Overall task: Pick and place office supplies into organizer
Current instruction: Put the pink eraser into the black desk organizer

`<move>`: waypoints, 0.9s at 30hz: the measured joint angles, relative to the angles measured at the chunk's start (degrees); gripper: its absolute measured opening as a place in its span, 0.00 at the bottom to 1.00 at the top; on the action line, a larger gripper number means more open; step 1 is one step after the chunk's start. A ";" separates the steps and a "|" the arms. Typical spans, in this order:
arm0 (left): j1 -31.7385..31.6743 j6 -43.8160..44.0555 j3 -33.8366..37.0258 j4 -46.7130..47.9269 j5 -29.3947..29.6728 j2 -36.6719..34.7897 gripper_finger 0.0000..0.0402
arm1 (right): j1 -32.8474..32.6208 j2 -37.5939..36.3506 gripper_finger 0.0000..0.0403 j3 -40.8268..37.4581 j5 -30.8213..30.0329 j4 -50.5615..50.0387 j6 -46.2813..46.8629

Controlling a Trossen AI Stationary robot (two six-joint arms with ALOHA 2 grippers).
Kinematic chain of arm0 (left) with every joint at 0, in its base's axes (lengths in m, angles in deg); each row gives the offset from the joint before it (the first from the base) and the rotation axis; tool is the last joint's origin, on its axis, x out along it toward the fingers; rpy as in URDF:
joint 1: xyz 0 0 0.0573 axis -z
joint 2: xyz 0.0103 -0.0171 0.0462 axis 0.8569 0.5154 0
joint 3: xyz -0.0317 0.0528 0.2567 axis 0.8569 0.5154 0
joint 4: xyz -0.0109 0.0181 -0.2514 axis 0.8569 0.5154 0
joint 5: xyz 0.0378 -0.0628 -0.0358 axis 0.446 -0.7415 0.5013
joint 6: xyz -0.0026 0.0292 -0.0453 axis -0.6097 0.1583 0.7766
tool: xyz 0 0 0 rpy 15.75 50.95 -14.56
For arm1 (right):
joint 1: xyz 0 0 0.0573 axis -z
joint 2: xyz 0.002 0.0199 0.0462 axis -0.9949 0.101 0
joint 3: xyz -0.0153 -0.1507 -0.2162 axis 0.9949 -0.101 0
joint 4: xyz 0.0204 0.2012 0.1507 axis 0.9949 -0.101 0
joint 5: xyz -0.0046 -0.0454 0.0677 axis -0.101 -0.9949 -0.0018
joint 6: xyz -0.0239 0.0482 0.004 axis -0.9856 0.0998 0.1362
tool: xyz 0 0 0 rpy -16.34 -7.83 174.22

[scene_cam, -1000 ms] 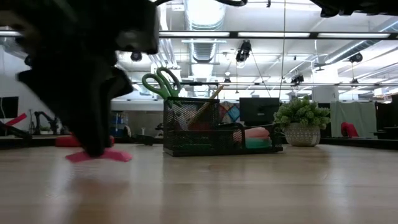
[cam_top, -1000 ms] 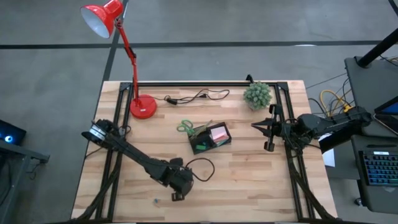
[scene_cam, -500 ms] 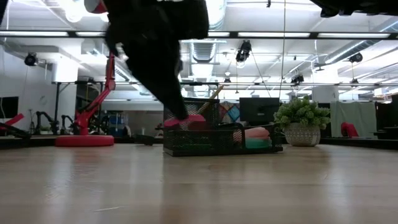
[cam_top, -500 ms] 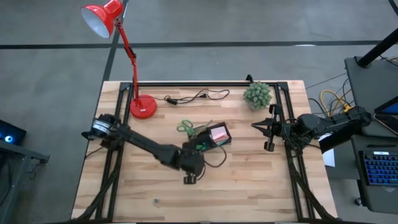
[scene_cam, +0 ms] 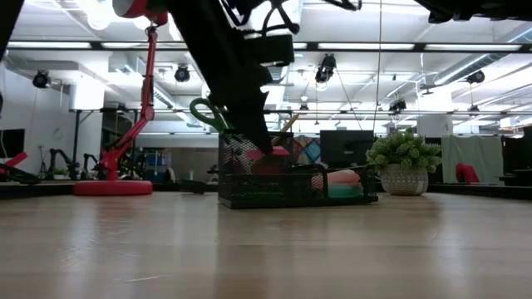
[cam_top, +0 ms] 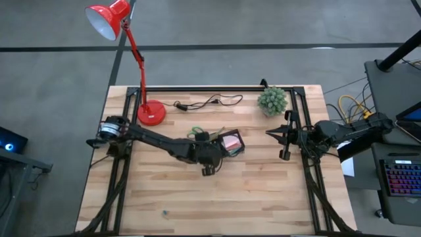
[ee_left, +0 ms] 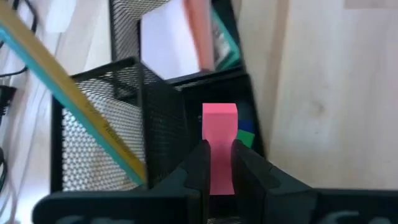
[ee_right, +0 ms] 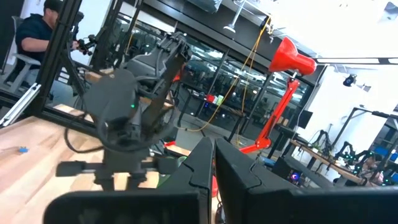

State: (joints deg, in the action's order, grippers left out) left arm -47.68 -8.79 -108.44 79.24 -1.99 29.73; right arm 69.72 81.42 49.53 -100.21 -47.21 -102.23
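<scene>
While over the organizer [ee_left: 155,112], left gripper [ee_left: 219,163] pinches a pink block [ee_left: 219,146] — placing step; next: lower, release; right gripper [ee_right: 213,163] shut, empty.

A red lamp [cam_top: 125,39] stands at the table's [cam_top: 263,197] far left, a black cable [cam_top: 207,102] beside its base, a small green plant [cam_top: 272,100] farther right.

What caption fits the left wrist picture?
Left end effector holds a pink rectangular piece above the black mesh organizer containing a yellow pencil.
</scene>
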 joint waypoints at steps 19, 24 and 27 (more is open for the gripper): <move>-1.23 0.87 0.61 -0.13 -1.40 0.27 0.11 | 0.00 -0.02 0.02 0.00 0.00 0.00 -0.01; -1.77 3.17 0.65 -0.18 -2.58 0.28 0.18 | 0.00 -0.02 0.02 0.00 0.00 0.00 -0.01; -1.93 3.39 0.65 -0.13 -3.98 0.31 0.22 | 0.00 0.00 0.02 0.00 0.00 0.00 -0.02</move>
State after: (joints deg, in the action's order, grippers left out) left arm -49.61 -5.40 -107.79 79.11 -5.97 30.04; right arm 69.72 81.42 49.53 -100.21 -47.21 -102.25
